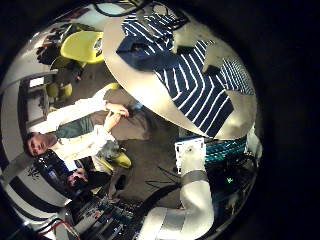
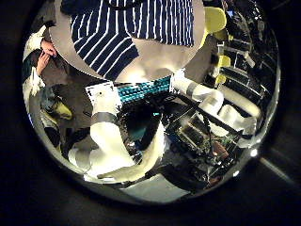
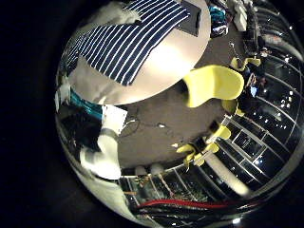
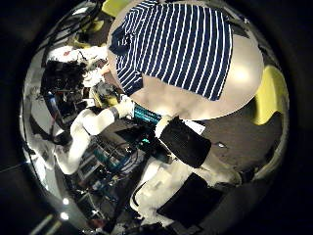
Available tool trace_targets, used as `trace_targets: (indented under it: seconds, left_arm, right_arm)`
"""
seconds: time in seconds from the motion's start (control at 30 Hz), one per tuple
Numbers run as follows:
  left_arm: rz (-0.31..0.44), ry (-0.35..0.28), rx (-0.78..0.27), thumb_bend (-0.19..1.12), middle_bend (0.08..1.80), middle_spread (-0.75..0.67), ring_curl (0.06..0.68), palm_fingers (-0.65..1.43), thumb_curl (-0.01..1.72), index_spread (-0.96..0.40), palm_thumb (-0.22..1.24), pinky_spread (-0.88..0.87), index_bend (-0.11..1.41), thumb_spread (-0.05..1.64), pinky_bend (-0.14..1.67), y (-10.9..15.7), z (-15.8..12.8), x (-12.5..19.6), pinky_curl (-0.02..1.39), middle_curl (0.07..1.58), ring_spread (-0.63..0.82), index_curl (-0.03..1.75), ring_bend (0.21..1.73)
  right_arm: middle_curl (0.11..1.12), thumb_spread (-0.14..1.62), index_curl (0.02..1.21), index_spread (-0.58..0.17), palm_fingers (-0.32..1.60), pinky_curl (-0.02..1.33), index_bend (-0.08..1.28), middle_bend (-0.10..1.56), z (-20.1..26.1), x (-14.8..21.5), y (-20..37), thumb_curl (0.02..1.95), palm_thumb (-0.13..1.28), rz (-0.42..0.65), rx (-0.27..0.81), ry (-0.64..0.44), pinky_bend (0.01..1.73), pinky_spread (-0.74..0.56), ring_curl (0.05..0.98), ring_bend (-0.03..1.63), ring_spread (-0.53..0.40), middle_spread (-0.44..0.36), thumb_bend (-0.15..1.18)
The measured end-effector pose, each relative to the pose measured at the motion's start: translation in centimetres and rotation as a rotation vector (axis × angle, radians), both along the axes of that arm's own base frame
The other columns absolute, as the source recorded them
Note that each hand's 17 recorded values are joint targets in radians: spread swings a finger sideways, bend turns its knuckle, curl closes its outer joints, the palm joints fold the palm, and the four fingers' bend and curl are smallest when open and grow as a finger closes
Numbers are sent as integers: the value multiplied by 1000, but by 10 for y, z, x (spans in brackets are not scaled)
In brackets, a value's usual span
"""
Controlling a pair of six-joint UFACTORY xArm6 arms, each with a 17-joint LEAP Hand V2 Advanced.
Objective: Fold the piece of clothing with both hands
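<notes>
Round pale table [image 3: 163, 74] carried the striped cloth garment [image 3: 128, 43], spread flat, well clear of both palms. Left hand, right hand: finger state could not be told. Risk judged: mismatched grasps would skew the fold and bunch the cloth.

Striped garment [image 2: 141, 33] cut off at the edge of the left thumb side view. Surface [image 3: 157, 71] beneath mostly covered. Fingers of both hands out of sight everywhere; posture unreadable.
</notes>
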State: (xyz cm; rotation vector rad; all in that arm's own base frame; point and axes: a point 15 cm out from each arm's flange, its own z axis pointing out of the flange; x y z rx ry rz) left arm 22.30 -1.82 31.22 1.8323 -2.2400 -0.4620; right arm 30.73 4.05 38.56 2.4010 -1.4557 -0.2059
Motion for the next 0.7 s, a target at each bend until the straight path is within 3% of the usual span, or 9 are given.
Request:
trace_targets:
  seconds: [0.43, 0.7]
  left_arm:
    - [-17, -10, 20, -23, 379, 81, 228, 121, 273, 13, 145, 145, 158, 1073, 608, 7, -1, 4, 368, 421, 53, 270, 948]
    - [-92, -17, 31, -35, 329, 123, 223, 85, 279, 1, 130, 152, 165, 1013, 601, -2, -43, 3, 365, 410, 90, 292, 915]
  right_arm:
    - [404, 1355, 364, -371, 383, -2, 184, 313, -1, 1, -2, 259, 491, -4, 10, 6, 774, 119, 271, 785, -108, -67, -9]
    - [403, 1367, 364, -364, 391, -2, 184, 314, -6, 0, -5, 260, 505, -22, 8, 25, 767, 117, 269, 781, -108, -67, -7]
